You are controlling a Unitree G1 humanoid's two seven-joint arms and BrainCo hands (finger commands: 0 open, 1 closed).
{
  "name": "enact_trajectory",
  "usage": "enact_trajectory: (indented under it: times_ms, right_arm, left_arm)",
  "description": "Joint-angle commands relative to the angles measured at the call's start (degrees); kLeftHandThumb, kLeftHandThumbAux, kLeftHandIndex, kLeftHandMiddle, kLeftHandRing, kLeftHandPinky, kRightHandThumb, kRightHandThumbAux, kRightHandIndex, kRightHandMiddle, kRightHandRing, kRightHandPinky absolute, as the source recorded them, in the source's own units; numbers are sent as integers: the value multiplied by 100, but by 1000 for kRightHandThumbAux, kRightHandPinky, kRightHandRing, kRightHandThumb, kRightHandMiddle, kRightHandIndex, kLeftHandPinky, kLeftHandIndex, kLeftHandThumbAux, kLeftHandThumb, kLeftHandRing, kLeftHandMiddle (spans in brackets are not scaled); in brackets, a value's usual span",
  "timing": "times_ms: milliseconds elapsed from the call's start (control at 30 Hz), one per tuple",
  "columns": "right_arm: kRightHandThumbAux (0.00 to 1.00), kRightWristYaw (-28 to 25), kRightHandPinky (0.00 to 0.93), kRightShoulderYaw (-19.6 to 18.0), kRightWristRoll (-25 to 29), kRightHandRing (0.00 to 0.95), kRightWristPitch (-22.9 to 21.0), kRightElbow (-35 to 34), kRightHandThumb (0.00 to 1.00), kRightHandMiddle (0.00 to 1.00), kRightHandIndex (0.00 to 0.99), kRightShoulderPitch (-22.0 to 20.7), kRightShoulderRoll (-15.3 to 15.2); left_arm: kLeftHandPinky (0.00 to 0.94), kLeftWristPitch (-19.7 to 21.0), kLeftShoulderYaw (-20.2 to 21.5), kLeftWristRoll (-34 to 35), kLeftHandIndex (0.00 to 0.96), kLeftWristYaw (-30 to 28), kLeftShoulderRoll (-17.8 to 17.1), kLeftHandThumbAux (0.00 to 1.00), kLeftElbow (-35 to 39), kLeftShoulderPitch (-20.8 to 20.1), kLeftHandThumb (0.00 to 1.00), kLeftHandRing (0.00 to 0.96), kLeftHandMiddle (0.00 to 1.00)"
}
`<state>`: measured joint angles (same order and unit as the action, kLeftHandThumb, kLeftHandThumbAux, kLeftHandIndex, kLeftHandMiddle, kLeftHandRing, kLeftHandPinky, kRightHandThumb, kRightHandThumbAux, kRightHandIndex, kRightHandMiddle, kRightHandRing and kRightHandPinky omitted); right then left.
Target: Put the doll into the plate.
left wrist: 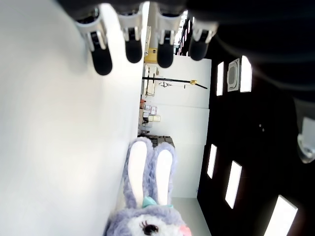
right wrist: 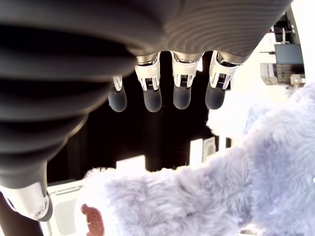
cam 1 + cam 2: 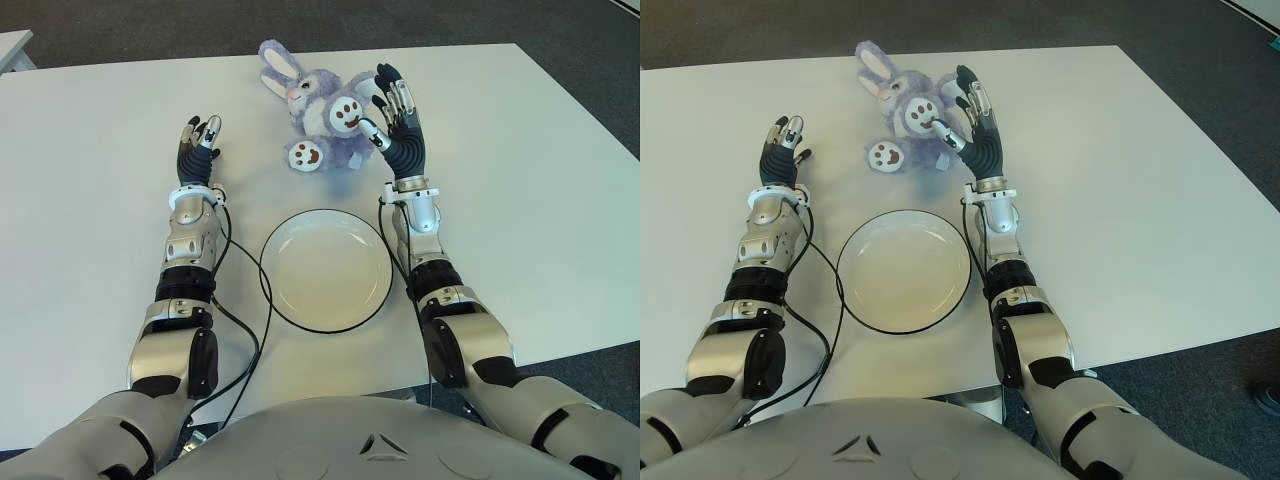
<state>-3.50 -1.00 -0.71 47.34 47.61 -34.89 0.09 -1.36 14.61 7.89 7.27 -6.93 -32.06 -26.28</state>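
Observation:
A purple plush rabbit doll (image 3: 322, 118) lies on the white table (image 3: 100, 200) beyond the plate. The white plate (image 3: 326, 270) with a dark rim sits near the table's front, holding nothing. My right hand (image 3: 396, 118) is raised at the doll's right side, fingers spread, thumb close to a paw; its wrist view shows the fingertips (image 2: 152, 100) straight above the doll's fur (image 2: 236, 196), not closed on it. My left hand (image 3: 198, 143) shows to the left of the doll, apart from it, fingers extended.
Black cables (image 3: 240, 300) run along the left forearm next to the plate's left rim. The table's front edge lies just past the plate. Dark floor surrounds the table.

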Motion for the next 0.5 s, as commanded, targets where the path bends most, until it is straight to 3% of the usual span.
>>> enact_trajectory:
  times_ms: [33, 500]
  right_arm:
    - [551, -65, 0, 84, -49, 0, 38, 227, 181, 0, 0, 450, 117]
    - [548, -315, 0, 180, -12, 0, 12, 104, 220, 0, 0, 597, 177]
  left_arm:
    - [0, 156, -26, -40, 0, 68, 56, 447, -161, 74, 0, 68, 100]
    - [0, 172, -47, -58, 0, 65, 56, 439, -159, 77, 0, 65, 94]
